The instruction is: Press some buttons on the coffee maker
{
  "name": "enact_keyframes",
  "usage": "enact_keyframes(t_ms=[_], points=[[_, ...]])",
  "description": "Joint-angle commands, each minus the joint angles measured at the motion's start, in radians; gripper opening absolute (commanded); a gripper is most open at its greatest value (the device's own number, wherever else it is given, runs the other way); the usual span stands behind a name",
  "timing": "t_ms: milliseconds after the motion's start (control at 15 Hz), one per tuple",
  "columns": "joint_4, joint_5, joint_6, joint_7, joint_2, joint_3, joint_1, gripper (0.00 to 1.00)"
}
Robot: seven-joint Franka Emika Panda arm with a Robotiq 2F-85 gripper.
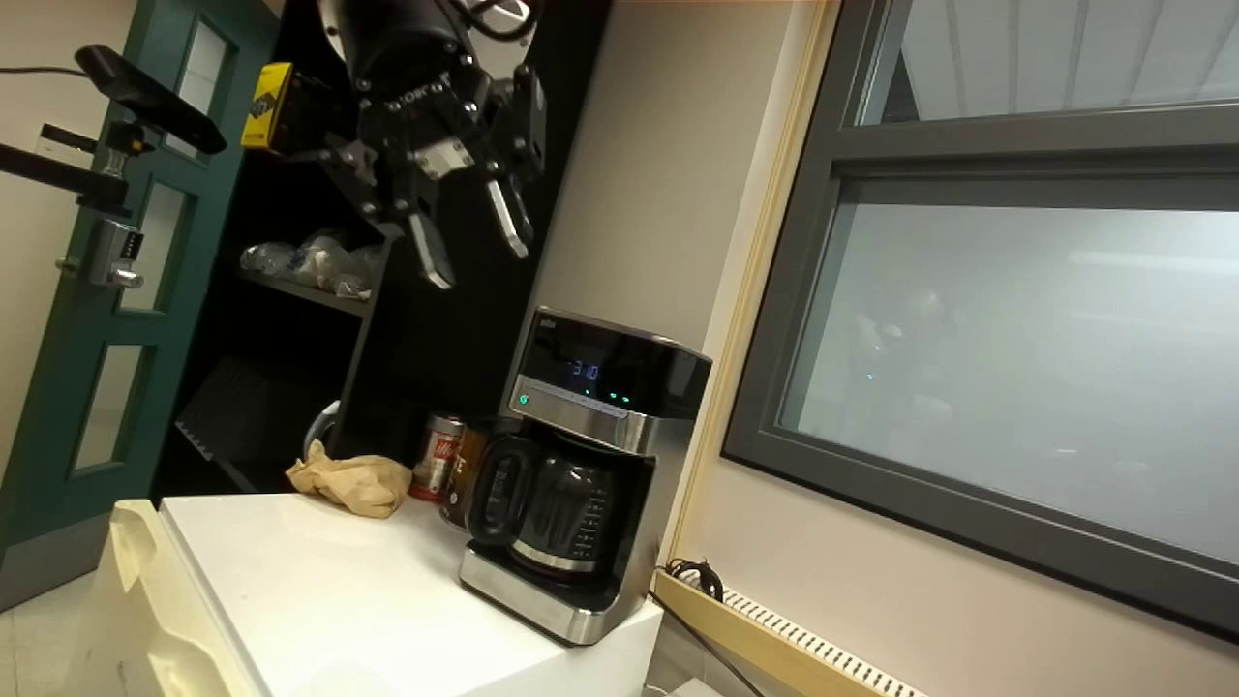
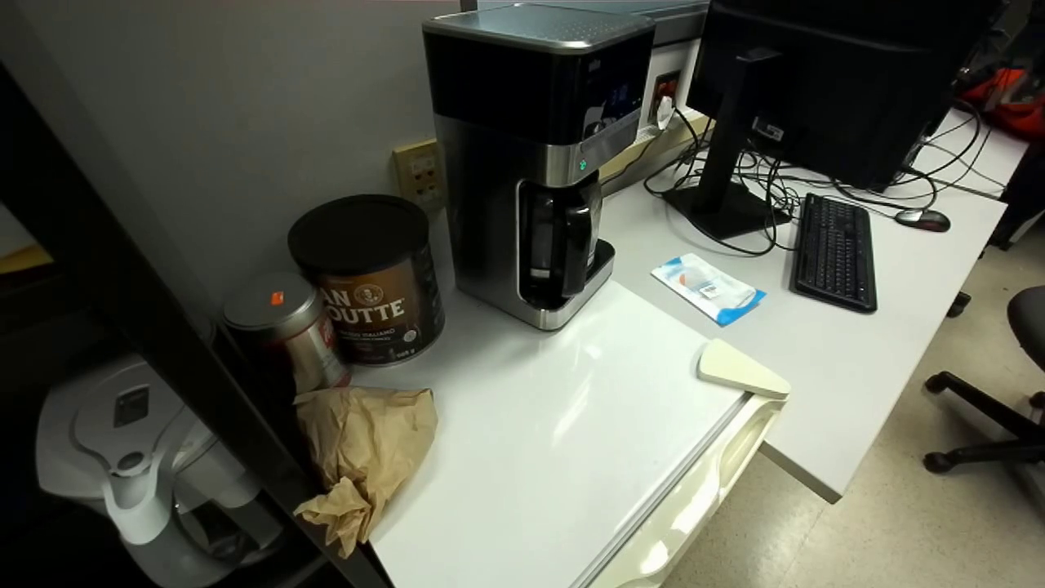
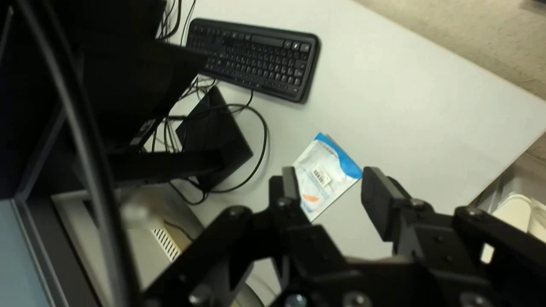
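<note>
Your gripper (image 1: 480, 261) high, jaws apart, clear of coffee maker (image 1: 586, 416), which stands upright on white surface (image 2: 506, 457) beside brown can (image 2: 371, 306); display (image 1: 586, 372) lit, carafe (image 1: 569, 508) inside. Wrist view shows you packet (image 3: 327, 170) on desk (image 3: 418, 111).

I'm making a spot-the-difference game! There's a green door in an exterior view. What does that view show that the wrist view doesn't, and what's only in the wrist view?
Of these two, only that exterior view shows the green door, the crumpled brown paper and the glowing digits on the coffee maker.
Only the wrist view shows the keyboard and the blue-and-white packet.
Both show the fingers, spread apart and gripping nothing, and the slotted grille.
</note>
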Motion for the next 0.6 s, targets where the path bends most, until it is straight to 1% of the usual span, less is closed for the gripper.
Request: enact_keyframes(t_ms=[0, 133, 333, 533], points=[[0.047, -0.149, 0.158, -0.014, 0.073, -0.024, 0.009, 0.13], [0.069, -0.221, 0.251, -0.005, 0.105, -0.031, 0.008, 0.01], [0.107, -0.299, 0.384, -0.003, 0.156, -0.038, 0.007, 0.0], [0.149, -0.36, 0.477, 0.01, 0.206, -0.047, 0.007, 0.0]])
